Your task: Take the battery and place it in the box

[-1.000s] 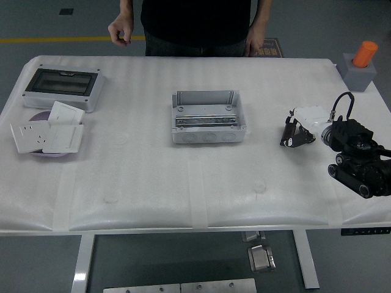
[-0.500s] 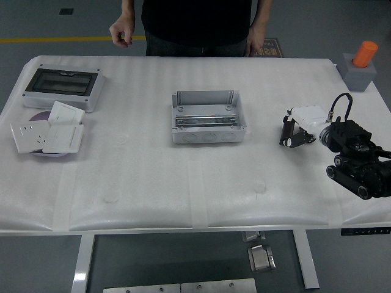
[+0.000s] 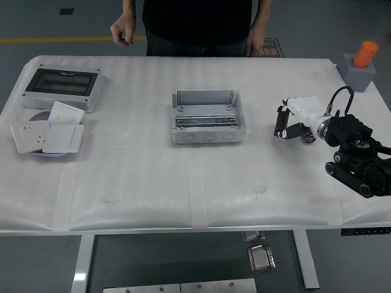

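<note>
Fingers (image 3: 285,124) of the right hand (image 3: 299,119) pinch something unclear; no battery's direction shows beside the box (image 3: 208,117).

Hidden, cropped or too small to read.

Cut off by the right edge: the black right arm behind the five-fingered right hand (image 3: 294,124); grasp of those dark fingers unreadable under the white back plate, and no battery to be made out there at this size. Cropped at the top edge: the person in dark clothing (image 3: 197,24), shown from the chest down only. Partly covered by white square switch plates (image 3: 47,132): a round purple dish (image 3: 38,117). Behind the dark tinted lid of the grey rectangular enclosure (image 3: 63,87): contents indistinct. Inside the open grey plastic box (image 3: 208,116): metal rail parts too fine to tell apart. Below the white table's (image 3: 153,183) near edge: legs and metal fittings cropped.
</note>
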Robot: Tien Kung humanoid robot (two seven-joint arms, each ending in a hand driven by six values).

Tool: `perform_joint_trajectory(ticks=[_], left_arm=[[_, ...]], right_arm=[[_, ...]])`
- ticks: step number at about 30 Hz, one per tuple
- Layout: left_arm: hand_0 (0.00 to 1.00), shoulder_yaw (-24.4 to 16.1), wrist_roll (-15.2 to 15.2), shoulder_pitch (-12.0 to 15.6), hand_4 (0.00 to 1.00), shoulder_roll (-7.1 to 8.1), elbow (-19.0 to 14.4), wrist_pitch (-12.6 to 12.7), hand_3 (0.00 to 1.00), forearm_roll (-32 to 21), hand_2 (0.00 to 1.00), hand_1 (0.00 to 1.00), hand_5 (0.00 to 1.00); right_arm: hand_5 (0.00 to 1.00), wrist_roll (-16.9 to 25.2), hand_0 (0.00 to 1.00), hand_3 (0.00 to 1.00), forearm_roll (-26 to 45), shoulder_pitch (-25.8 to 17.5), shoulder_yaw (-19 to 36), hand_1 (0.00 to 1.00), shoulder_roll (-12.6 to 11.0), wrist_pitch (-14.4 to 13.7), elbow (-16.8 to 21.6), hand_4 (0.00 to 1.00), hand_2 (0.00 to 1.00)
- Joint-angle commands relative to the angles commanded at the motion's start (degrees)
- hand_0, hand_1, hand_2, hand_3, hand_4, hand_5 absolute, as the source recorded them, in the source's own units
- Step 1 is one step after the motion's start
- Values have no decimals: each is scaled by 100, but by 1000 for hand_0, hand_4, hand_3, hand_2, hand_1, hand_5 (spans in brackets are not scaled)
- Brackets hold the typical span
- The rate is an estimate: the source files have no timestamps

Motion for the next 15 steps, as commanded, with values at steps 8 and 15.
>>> perform_joint_trajectory(ticks=[8, 15], left_arm=[[591, 50, 2, 5, 622, -5, 9, -1, 664, -67, 514, 617, 369], [590, 156, 15, 12, 624, -2, 26, -12, 665, -180, 515, 617, 370]], right_arm=[[114, -111, 538, 623, -251, -9, 542, 594, 28, -29, 915, 451, 596], [114, -130, 541, 619, -139, 287, 471, 594, 491, 5, 911, 465, 595]])
